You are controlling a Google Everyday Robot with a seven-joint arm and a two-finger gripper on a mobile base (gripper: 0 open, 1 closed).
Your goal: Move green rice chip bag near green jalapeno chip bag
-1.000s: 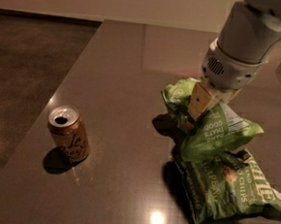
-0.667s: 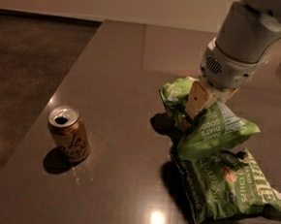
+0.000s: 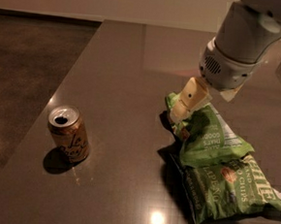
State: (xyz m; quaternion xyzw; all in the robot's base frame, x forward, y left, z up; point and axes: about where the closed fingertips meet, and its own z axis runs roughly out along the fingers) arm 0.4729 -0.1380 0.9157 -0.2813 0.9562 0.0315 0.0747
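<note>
The green rice chip bag [image 3: 212, 136], small and lime green, lies at the right of the table with its lower end resting on the green jalapeno chip bag [image 3: 229, 189]. That bag is larger and darker, with pale lettering and a small red logo. My gripper [image 3: 183, 108] reaches down from the upper right on its white arm. It is open at the rice chip bag's upper left end, and one cream finger [image 3: 191, 99] shows in front. The two bags touch and overlap.
An open orange-brown drink can [image 3: 68, 136] stands upright near the table's left edge. The dark table [image 3: 124, 69] stretches back and left of the bags. The floor [image 3: 27, 66] lies beyond the left edge.
My gripper has opened, and the rice chip bag's upper end has settled lower. The jalapeno bag and the can have not moved.
</note>
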